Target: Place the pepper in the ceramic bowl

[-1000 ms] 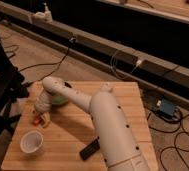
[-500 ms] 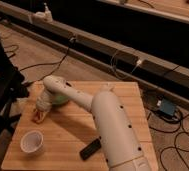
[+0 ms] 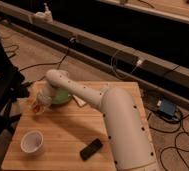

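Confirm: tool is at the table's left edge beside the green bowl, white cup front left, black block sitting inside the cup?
Not quite. The camera view shows the black block lying flat on the table, to the right of the white cup, not inside it. The rest holds: the tool is at the left edge beside the green bowl.

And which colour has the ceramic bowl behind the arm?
Glossy green, per the camera view: the ceramic bowl shows beside the gripper, at the table's far left.

Gripper [image 3: 36, 106] blurred, pepper [image 3: 36, 106] indistinct; ceramic bowl [image 3: 62, 97] mostly behind arm [image 3: 83, 95].
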`<state>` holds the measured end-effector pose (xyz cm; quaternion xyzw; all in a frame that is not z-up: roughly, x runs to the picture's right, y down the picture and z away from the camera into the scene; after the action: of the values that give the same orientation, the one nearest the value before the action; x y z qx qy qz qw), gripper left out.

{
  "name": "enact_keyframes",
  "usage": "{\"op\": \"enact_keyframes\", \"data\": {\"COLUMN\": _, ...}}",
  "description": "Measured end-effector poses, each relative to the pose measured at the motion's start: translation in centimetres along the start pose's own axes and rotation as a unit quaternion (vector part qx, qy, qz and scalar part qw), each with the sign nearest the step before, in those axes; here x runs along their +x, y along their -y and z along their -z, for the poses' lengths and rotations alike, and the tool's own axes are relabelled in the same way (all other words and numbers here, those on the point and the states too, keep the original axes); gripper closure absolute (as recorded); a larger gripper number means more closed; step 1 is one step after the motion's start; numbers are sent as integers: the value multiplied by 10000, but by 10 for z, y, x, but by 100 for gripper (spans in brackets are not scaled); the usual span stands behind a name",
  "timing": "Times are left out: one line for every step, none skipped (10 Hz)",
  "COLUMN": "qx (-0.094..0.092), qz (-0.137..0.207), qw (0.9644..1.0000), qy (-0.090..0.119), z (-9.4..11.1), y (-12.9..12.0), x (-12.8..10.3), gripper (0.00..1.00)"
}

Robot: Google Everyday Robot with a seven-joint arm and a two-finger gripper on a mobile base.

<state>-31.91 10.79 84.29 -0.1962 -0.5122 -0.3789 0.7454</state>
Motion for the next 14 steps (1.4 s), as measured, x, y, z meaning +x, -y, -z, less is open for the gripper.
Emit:
{"op": "enact_keyframes", "data": {"qx": 124, "qz": 137, "qw": 9998, "qy": -90, "z": 12, "y": 6, "x": -3, "gripper": 82}}
{"op": "enact_keyframes", "data": {"qx": 227, "qz": 231, "qw": 9993, "qy": -179, "z": 24, "y": 12, "x": -4, "gripper": 82}}
{"op": "enact_keyframes", "data": {"qx": 314, "qz": 245, "qw": 9988, "qy": -280, "z": 35, "y": 11, "x": -1, "gripper": 82}}
{"op": "enact_keyframes", "data": {"qx": 430, "qz": 225, "qw": 9982, "qy": -357, "z": 46, "y": 11, "x": 3, "gripper": 82}}
{"op": "enact_keyframes", "data": {"qx": 550, "qz": 142, "qw": 9975, "qy": -409, "z": 55, "y": 7, "x": 10, "gripper": 82}}
{"op": "enact_keyframes", "data": {"qx": 694, "qz": 15, "qw": 9967, "qy": -433, "z": 62, "y": 3, "x": 18, "gripper": 82}}
{"op": "enact_keyframes", "data": {"qx": 870, "qz": -188, "qw": 9950, "qy": -446, "z": 70, "y": -6, "x": 31, "gripper": 82}}
{"op": "enact_keyframes", "data": {"qx": 990, "qz": -329, "qw": 9936, "qy": -440, "z": 75, "y": -12, "x": 40, "gripper": 81}}
{"op": "enact_keyframes", "data": {"qx": 1053, "qz": -430, "qw": 9926, "qy": -416, "z": 76, "y": -17, "x": 46, "gripper": 77}}
{"op": "enact_keyframes", "data": {"qx": 1092, "qz": -554, "qw": 9917, "qy": -381, "z": 75, "y": -23, "x": 55, "gripper": 67}}
{"op": "enact_keyframes", "data": {"qx": 1095, "qz": -682, "qw": 9911, "qy": -321, "z": 71, "y": -30, "x": 63, "gripper": 55}}
{"op": "enact_keyframes", "data": {"qx": 1100, "qz": -783, "qw": 9905, "qy": -276, "z": 68, "y": -35, "x": 71, "gripper": 43}}
{"op": "enact_keyframes", "data": {"qx": 1121, "qz": -840, "qw": 9898, "qy": -254, "z": 69, "y": -37, "x": 76, "gripper": 35}}
{"op": "enact_keyframes", "data": {"qx": 1132, "qz": -897, "qw": 9892, "qy": -232, "z": 68, "y": -40, "x": 81, "gripper": 28}}
